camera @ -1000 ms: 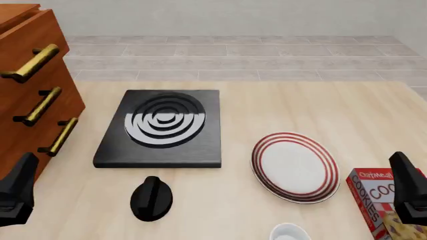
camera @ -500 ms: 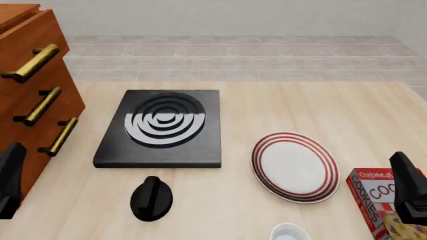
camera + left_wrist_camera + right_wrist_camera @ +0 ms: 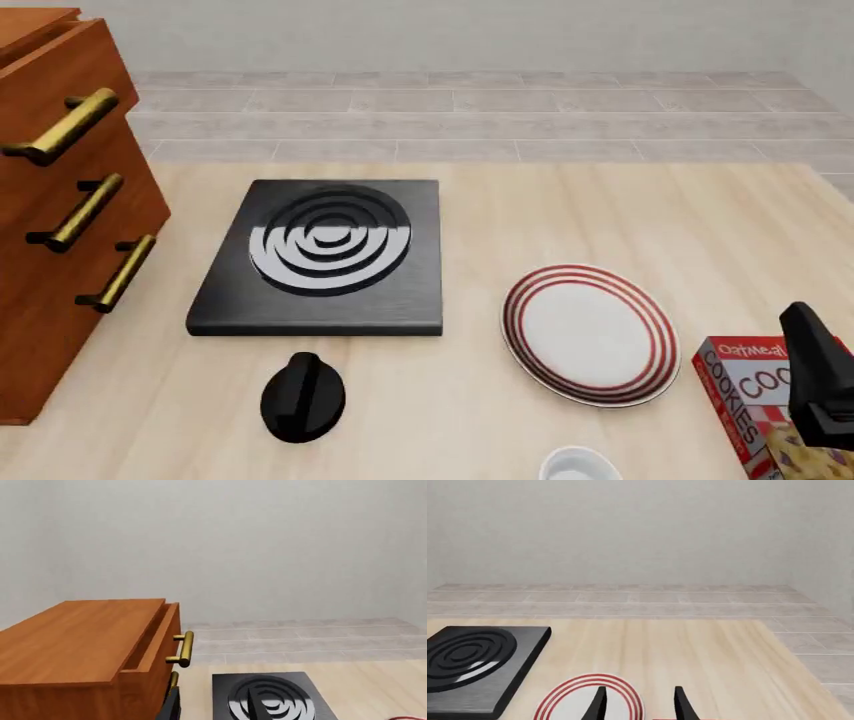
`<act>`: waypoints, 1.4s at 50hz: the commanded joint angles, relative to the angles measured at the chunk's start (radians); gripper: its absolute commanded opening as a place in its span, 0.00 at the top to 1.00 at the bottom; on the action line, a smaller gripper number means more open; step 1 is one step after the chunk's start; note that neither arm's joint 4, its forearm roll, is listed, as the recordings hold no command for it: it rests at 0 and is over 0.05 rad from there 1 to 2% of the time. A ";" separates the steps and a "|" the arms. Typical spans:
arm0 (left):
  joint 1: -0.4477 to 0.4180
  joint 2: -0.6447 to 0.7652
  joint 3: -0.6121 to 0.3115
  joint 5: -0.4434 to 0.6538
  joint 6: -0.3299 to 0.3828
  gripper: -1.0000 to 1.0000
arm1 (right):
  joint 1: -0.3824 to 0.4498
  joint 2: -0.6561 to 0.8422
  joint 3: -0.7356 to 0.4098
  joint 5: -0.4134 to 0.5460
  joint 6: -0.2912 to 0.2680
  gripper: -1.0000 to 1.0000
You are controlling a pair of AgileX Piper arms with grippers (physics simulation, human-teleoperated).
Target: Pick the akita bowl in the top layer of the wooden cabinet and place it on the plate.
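Top layer (image 3: 157,640) pulled slightly out of wooden cabinet (image 3: 80,645), ahead of left gripper (image 3: 210,707), fingers apart, empty. Plate (image 3: 587,700) just beyond right gripper (image 3: 639,702), likewise parted, empty. Stove (image 3: 320,255) between.

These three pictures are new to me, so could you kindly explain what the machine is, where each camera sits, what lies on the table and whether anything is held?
This is a simulated table with two robot arms, each ending in a gripper. The front view looks forward and down from the arms' side. It shows the wooden cabinet with three brass-handled drawers, a black stove, a black knob, the plate with red rings, a cookie box and a white bowl at the edge. The other two pictures come from cameras on the wrists. The left one looks at the cabinet, whose top layer stands slightly open. The right gripper is open to the right of the plate and holds nothing. The left gripper's state is unclear. The akita bowl is not visible.
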 commanded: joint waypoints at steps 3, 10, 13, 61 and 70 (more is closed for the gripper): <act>-0.017 0.000 -0.123 0.083 0.020 0.00 | 0.001 0.001 -0.001 0.000 -0.001 0.00; -0.014 0.017 -0.160 0.110 0.025 0.00 | 0.002 -0.001 -0.001 0.002 -0.003 0.00; -0.014 0.042 -0.174 0.112 0.019 0.00 | 0.002 0.000 -0.001 0.002 -0.004 0.00; -0.037 0.478 -0.590 0.306 0.175 0.00 | 0.006 0.003 -0.001 0.002 -0.003 0.00; -0.037 0.558 -0.669 0.362 0.222 0.00 | -0.002 0.004 -0.001 0.001 0.001 0.00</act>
